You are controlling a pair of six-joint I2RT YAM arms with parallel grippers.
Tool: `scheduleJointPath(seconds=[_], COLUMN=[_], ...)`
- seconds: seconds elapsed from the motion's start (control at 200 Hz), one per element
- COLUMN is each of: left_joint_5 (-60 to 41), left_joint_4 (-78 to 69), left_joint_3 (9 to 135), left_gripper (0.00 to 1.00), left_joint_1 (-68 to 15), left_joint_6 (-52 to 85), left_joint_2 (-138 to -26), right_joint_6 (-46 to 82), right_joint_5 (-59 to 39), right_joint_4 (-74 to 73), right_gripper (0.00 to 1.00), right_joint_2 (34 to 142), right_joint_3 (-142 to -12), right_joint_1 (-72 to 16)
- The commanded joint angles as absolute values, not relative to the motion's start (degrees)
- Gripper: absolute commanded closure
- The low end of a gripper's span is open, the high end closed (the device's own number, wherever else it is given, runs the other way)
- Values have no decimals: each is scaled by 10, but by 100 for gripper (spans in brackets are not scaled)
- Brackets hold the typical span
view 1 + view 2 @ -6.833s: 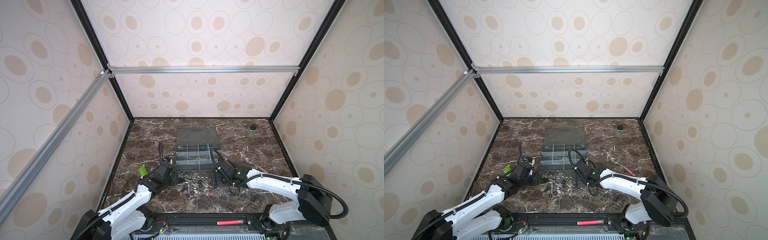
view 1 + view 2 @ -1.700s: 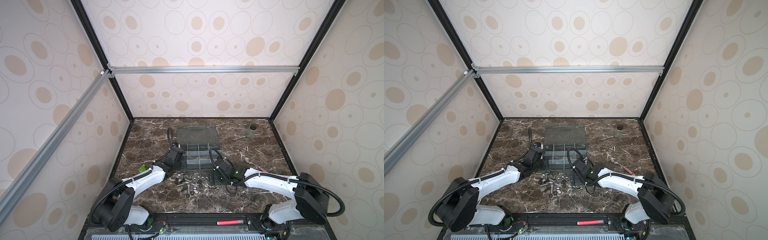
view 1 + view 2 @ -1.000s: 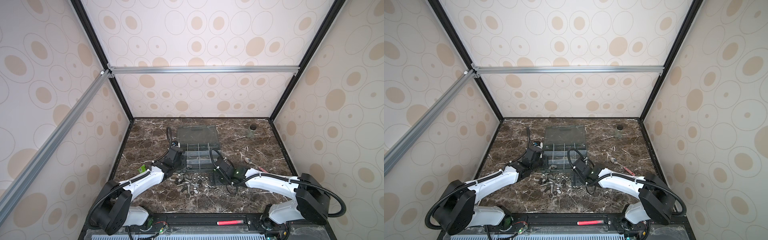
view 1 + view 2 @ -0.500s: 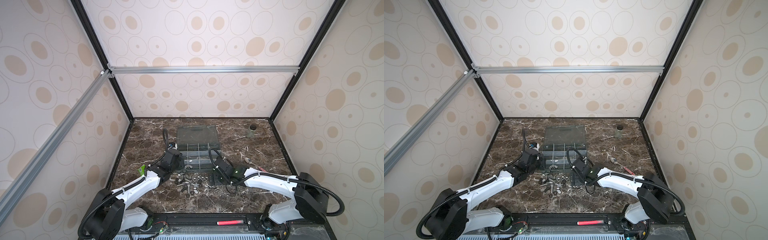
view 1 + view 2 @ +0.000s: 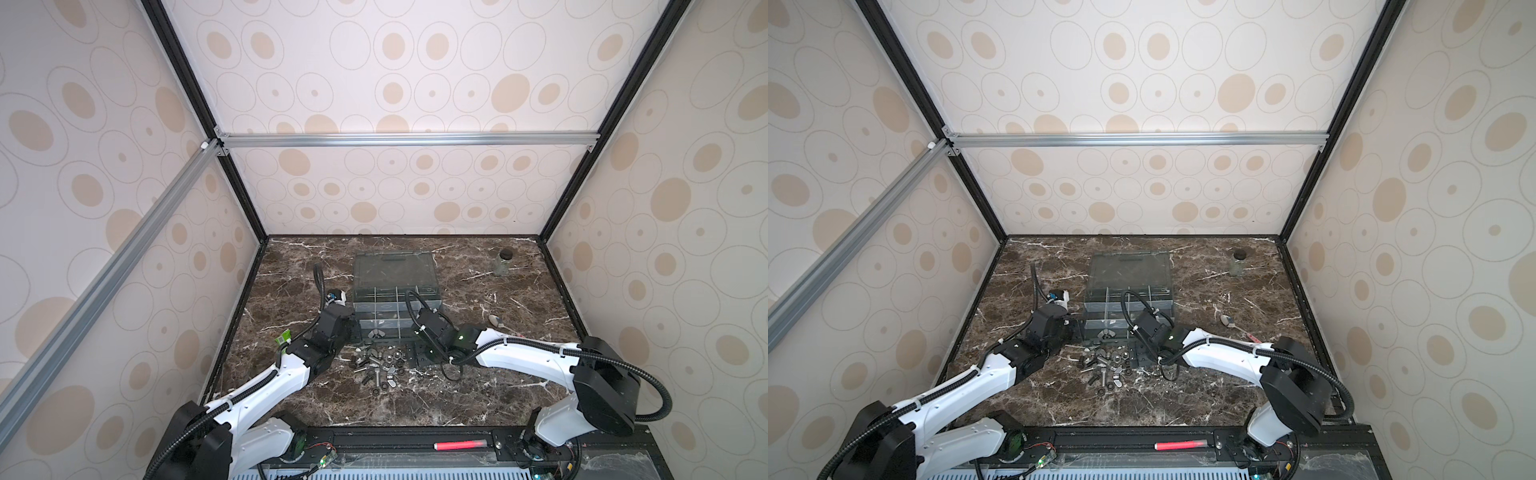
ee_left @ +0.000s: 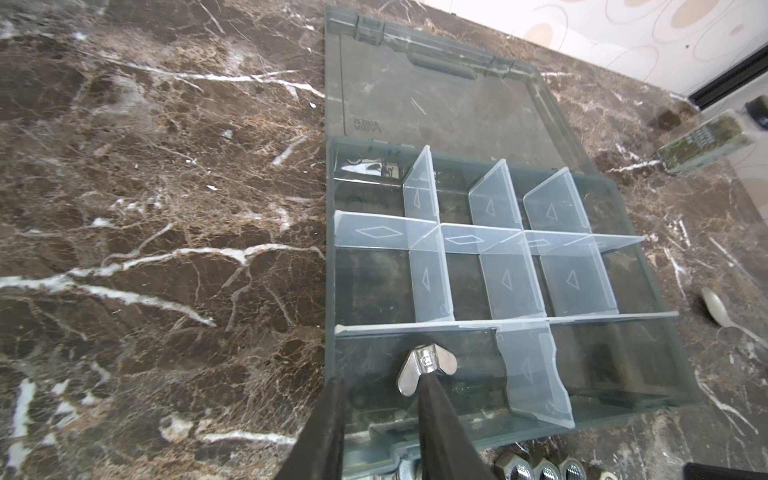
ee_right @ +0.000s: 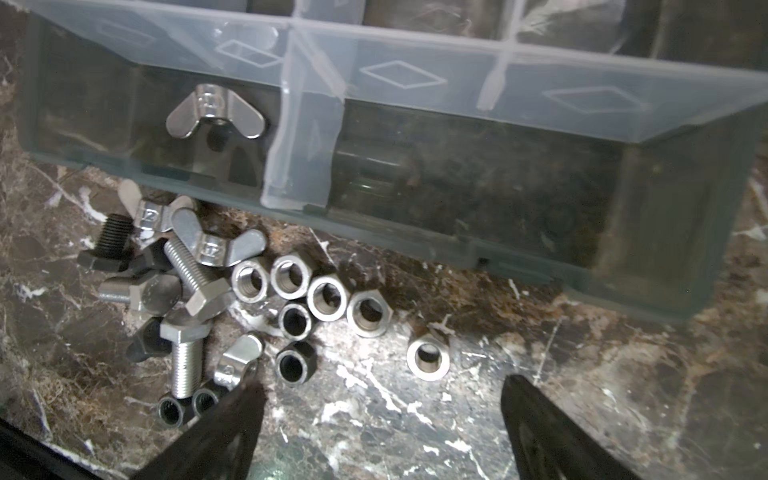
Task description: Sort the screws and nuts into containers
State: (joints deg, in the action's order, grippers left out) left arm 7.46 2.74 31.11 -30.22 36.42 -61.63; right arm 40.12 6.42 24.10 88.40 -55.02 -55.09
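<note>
The containers are compartments of a grey organizer box (image 5: 395,305) (image 5: 1127,301) (image 6: 623,409) with its lid open flat behind. One silver wing nut (image 6: 426,368) (image 7: 214,112) lies in the near-left compartment. My left gripper (image 6: 380,388) (image 5: 353,332) hovers at that corner, open a little, with nothing between its fingers. In front of the box lie the loose screws (image 7: 195,270) and nuts (image 7: 328,297) (image 5: 380,368) (image 5: 1106,365). My right gripper (image 7: 382,390) (image 5: 417,355) is open wide just above the marble, beside a lone nut (image 7: 428,357).
A small glass jar with a black lid (image 5: 501,264) (image 6: 706,143) stands at the back right. A spoon-like tool (image 5: 496,320) (image 6: 715,307) lies to the right of the box. Patterned walls close in the marble table (image 5: 457,395) on three sides.
My left arm has drawn back from over the box toward the near-left corner, and its fingers have parted slightly. The right arm has moved left, toward the loose screws and nuts.
</note>
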Motion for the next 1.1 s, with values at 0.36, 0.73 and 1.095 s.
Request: scheduleJointPath(seconds=[0.36,0.73,1.095], left_joint_5=[77,68,58], left_joint_4=[82,103,106], left_joint_3=[278,260,251], left_gripper=[67,67,67], left_joint_1=[-253,-231,-223], left_joint_6=[384,387,392], left_joint_2=[-528,-486,-477], right_joint_6=[267,195,165], right_joint_5=[43,-5,-26], right_joint_4=[266,273,281], right_gripper=[17,37,56], right_joint_2=[1037,1132,1197], right_joint_3=[-741,-838,-902], right_joint_1=[-609,-617,-618])
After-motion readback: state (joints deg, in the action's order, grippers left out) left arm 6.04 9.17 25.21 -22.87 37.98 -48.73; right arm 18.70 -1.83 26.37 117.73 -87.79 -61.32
